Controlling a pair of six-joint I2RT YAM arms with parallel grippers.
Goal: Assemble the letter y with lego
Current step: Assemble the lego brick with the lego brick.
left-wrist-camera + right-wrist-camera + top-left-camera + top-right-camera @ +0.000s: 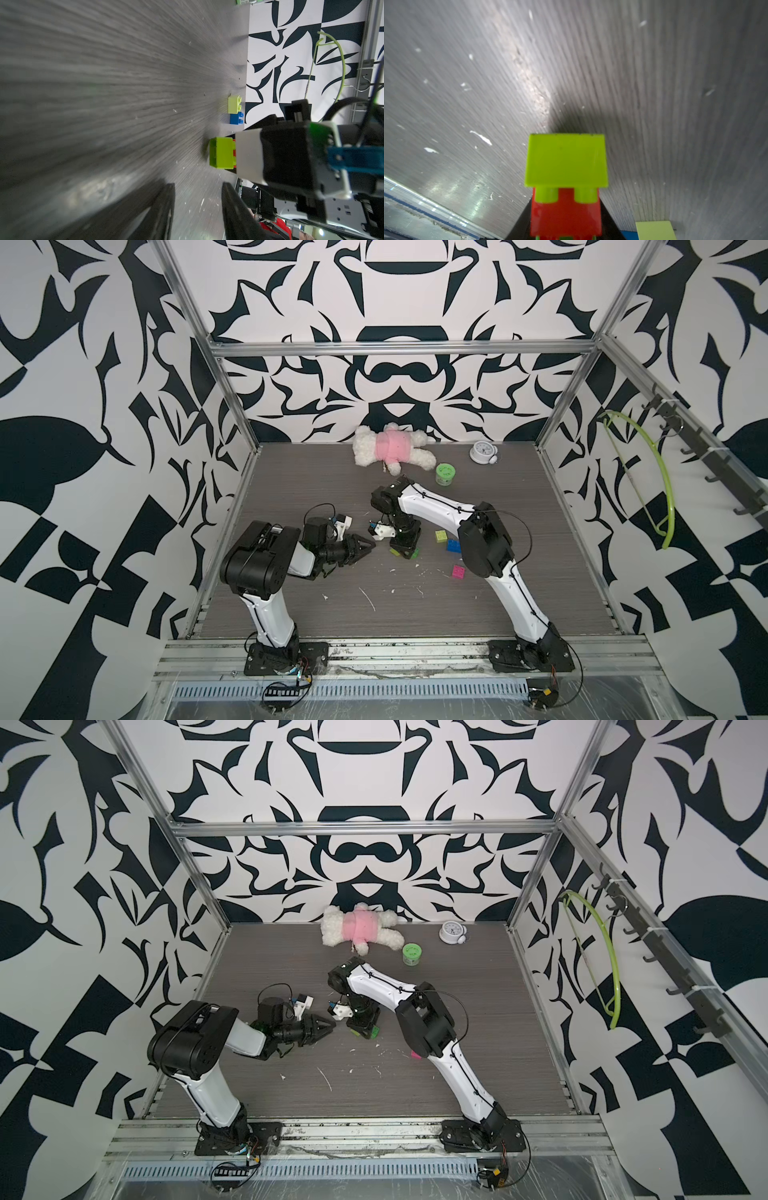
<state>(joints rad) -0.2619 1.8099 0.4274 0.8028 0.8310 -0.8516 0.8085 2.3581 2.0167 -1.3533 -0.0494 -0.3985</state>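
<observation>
My right gripper (405, 551) (565, 228) points down at the table's middle, shut on a red lego brick (565, 214). A yellow-green brick (566, 160) (221, 152) is plugged onto the red one's far end and sits close over the table. A sliver of green shows behind the red. My left gripper (371, 545) (332, 1026) (198, 187) lies on its side just left of that stack, open, with nothing between its fingers. Loose on the table to the right lie a yellow-green brick (441, 536) (234, 104), a blue brick (454, 545) (236, 118) and a pink brick (459, 571). No letter y shape is in view.
A white plush toy in pink (390, 445) lies at the back wall, with a green round jar (445, 474) and a small white clock (482, 452) to its right. A green hanger (660, 489) hangs on the right wall. White flecks dot the table's front.
</observation>
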